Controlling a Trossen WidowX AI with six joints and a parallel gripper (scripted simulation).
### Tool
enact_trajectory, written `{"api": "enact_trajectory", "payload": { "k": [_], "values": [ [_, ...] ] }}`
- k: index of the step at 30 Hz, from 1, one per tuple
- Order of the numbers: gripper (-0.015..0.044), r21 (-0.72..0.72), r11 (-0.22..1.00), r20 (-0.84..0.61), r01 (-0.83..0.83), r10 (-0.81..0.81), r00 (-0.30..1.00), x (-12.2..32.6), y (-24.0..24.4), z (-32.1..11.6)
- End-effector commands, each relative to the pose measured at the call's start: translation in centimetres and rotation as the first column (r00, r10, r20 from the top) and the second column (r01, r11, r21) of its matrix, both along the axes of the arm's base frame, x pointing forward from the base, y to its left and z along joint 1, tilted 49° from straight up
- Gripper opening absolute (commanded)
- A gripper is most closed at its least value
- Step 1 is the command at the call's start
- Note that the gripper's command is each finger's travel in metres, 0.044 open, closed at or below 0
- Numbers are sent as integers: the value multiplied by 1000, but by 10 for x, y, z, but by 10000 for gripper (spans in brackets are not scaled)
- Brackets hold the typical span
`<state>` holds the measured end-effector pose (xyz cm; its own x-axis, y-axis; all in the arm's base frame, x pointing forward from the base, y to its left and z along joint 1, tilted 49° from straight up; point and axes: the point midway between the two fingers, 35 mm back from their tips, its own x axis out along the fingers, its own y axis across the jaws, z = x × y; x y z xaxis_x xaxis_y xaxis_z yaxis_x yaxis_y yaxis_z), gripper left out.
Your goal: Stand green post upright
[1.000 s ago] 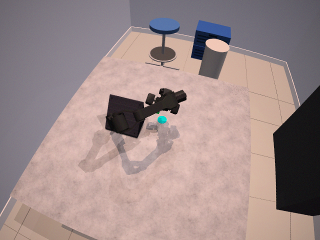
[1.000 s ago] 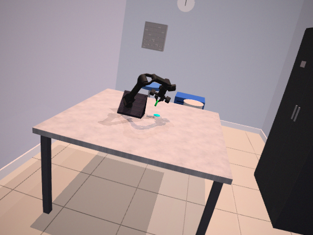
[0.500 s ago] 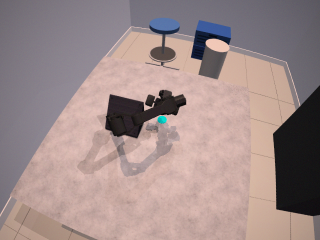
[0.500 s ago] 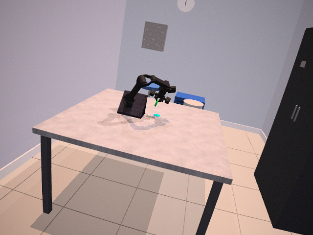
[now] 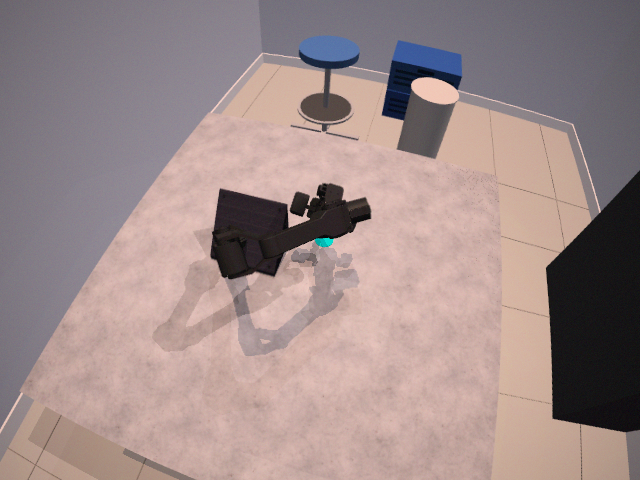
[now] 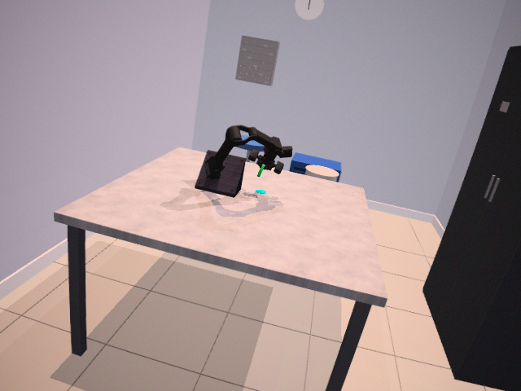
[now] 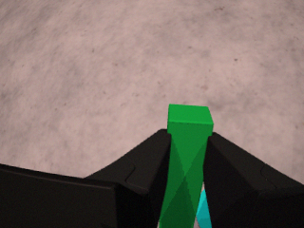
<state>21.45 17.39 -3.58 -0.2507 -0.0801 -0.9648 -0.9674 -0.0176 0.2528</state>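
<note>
Your black parallel-jaw tool is nearly closed, its two fingers clenched on the sides of the green rectangular post, which you have tilted in the air above the mottled pinkish surface and the flat cyan circle.

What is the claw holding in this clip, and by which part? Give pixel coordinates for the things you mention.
The green post (image 6: 260, 170) (image 7: 189, 142), gripped near one end, its other end hanging free below the claw (image 6: 264, 164) (image 7: 186, 141).

The circle lies on the table, apparently right of the sloped base.
</note>
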Motion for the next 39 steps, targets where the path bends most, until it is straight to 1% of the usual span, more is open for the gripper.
{"api": "enact_trajectory", "payload": {
  "k": [1, 39],
  "values": [
    [23, 29, 1000, -3, -1, 1, 1000, 0, -1, 0],
    [23, 322, 947, 24, 4, -12, 1000, 5, -2, 9]
  ]
}}
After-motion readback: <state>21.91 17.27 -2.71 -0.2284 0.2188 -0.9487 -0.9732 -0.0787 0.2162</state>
